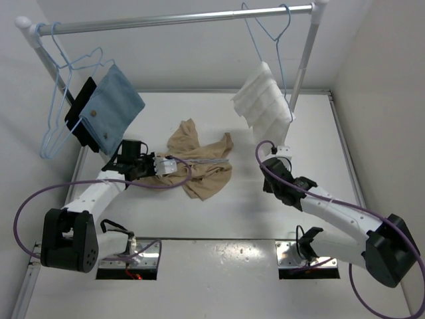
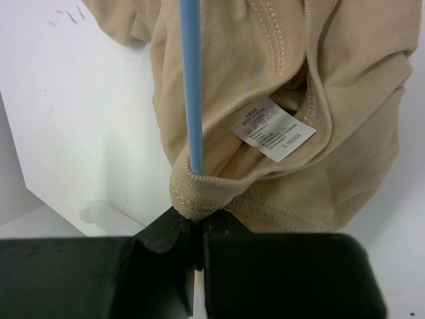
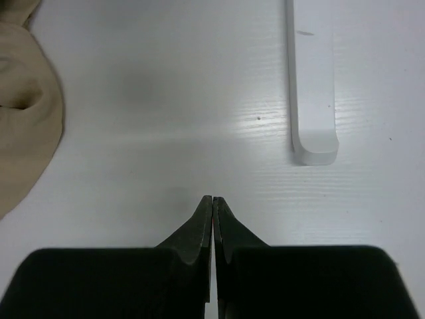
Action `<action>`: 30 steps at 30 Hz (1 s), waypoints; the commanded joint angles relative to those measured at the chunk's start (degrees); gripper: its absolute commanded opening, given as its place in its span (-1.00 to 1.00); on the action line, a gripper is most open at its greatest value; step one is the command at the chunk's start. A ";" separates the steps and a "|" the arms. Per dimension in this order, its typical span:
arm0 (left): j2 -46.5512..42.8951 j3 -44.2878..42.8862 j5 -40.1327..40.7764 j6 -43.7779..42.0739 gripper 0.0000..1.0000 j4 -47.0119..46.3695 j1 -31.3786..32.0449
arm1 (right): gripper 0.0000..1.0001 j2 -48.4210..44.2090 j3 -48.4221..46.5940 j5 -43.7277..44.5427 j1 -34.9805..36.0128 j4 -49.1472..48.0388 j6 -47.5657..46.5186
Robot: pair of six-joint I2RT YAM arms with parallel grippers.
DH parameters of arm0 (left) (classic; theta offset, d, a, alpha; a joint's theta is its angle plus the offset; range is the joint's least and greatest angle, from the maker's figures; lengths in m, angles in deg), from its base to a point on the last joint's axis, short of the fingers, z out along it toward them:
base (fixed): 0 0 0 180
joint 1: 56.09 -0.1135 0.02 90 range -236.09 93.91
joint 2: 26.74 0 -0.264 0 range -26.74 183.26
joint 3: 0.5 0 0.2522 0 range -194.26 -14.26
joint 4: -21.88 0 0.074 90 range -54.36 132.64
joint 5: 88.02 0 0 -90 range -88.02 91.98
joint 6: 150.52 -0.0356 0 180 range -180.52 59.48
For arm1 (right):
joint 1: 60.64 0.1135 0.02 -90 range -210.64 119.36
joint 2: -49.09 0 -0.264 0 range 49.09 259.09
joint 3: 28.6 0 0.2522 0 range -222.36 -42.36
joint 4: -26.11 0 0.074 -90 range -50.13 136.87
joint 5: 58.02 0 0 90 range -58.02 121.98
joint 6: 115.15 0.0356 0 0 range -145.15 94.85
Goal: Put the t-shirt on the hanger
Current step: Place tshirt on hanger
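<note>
Left hand [image 2: 197,222]: closed, pinching the ribbed collar edge of the t-shirt [image 2: 332,80]. The fold of collar bulges out just past my fingertips.

Hanger [image 2: 190,80]: a thin pale-blue wire runs straight down the t-shirt's collar side and passes into the collar fold, right above my pinch. I cannot tell whether the wire itself is between my fingers. The rest of the hanger is out of the left wrist view.

A white care label [image 2: 273,129] lies inside the neck opening, right of the wire.

From above: the t-shirt [image 1: 202,163] lies crumpled on the table [image 1: 252,219]. My left hand [image 1: 158,166] is at its left edge.

Right hand [image 3: 212,199]: closed on nothing, fingertips pressed together, over bare table well to the right of the t-shirt [image 3: 26,100]. From above, this hand [image 1: 272,181] is apart from the cloth. The white foot of a rack [image 3: 312,80] lies farther right of it.

Beyond the t-shirt, a blue cloth [image 1: 113,106] hangs up left and a white ribbed cloth [image 1: 262,100] up right.
</note>
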 commanded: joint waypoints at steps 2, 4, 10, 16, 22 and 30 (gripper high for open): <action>-1.38 -1.53 -1.16 1.32 -1.00 -0.45 -0.39 | -1.00 -0.69 -1.56 -3.22 0.68 -5.72 -4.67; -3.22 -0.92 -3.53 1.32 -1.00 0.61 -0.39 | -1.00 -0.08 -1.56 -10.75 1.22 -9.08 -8.54; -3.84 -0.91 -4.69 8.69 -1.00 1.67 -0.39 | 0.02 6.41 -4.97 -22.75 1.74 -21.92 -12.77; -5.07 0.14 -6.00 15.64 -1.00 3.60 1.45 | 0.51 21.09 -18.86 -20.91 4.20 -23.50 -9.26; -5.07 0.76 -5.48 18.63 -1.00 3.60 1.98 | 0.46 32.52 -28.27 -22.40 9.20 -25.80 -8.56; -5.07 1.28 -4.95 20.30 -1.00 3.60 1.98 | -0.05 37.81 -30.56 -20.92 13.60 -27.63 -7.32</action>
